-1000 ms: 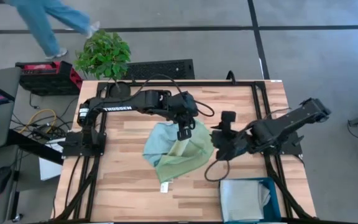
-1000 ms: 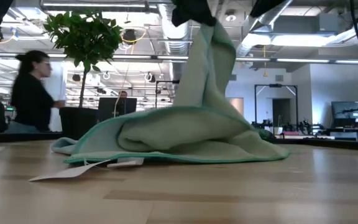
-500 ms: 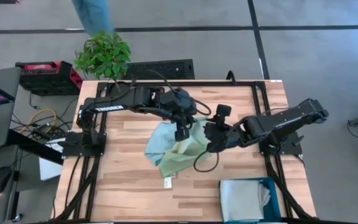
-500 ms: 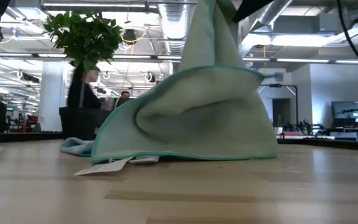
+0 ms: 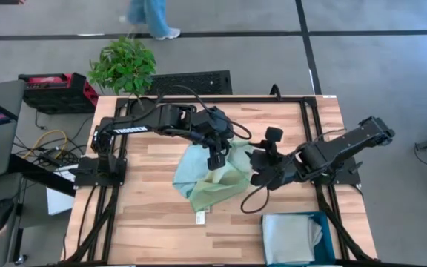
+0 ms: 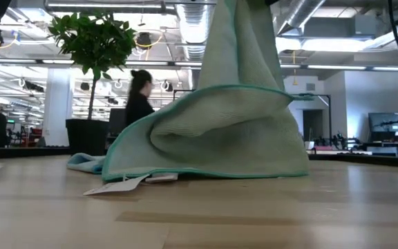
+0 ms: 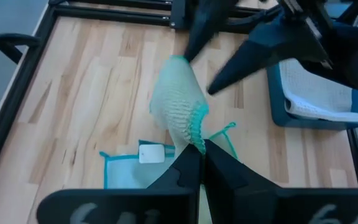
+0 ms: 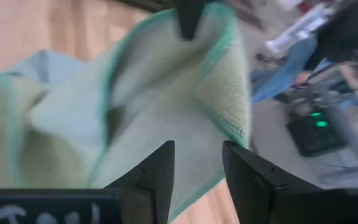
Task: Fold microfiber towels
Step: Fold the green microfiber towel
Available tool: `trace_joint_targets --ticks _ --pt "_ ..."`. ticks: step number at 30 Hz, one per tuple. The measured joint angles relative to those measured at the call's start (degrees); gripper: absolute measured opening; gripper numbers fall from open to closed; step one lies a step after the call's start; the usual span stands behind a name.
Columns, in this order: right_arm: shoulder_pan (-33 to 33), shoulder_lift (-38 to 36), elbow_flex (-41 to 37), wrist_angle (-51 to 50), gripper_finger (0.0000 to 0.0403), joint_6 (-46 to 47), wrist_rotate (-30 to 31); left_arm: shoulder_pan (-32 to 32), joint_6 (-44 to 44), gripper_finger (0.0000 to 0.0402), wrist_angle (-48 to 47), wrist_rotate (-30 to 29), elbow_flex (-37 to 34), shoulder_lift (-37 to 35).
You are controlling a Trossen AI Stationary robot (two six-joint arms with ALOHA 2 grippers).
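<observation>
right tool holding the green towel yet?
No. The right tool is open, short of the pale green towel, which the left tool pinches.

Pale green towel point(image 5: 221, 185), teal stitched edge, white tag. Light blue towel point(image 5: 187, 169) under it, mostly covered (the blue reads clearly from above). Folded cloth point(image 5: 291, 236) in the dark teal bin point(image 5: 325, 222) looks light grey, possibly whitish. Table point(image 5: 147, 222): light wood planks, black frame. Both arms dark, left one with white lettering. Plant point(image 5: 123, 65) green.
</observation>
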Motion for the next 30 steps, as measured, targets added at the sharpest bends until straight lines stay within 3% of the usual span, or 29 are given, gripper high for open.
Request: trace_joint_targets --ticks 17,25,30 --pt "1.7 0.3 0.0 -0.1 0.0159 0.1 7.5 -2.5 -0.8 0.0000 0.5 0.6 0.0 0.0" --pt "2.6 0.4 0.0 -0.9 0.0159 -1.4 2.9 -2.6 -0.9 0.0000 1.8 0.2 0.0 0.0" --pt "1.1 0.8 0.0 -0.9 0.0159 -1.4 2.5 -3.1 1.9 0.0000 6.0 3.1 0.0 0.0"
